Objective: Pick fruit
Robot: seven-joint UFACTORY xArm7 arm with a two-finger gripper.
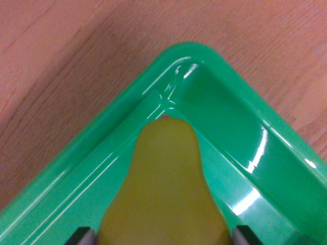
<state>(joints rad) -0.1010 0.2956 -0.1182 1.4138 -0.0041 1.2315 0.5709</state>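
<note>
Pincer straddles the smooth yellow pear-shaped fruit over green plastic tray, grasp uncertain; likely slippery, hold its broad belly

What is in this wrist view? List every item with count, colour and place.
pear: one, yellow, lower centre, narrow end toward the tray's corner.
tray: one, green and glossy, its rounded corner at upper centre, under the pear.
table: one, reddish-brown wood grain, top and left, beyond the tray.
pincer: one, grey fingertips at the bottom edge either side of the pear; they appear to touch it, grasp uncertain.
</note>
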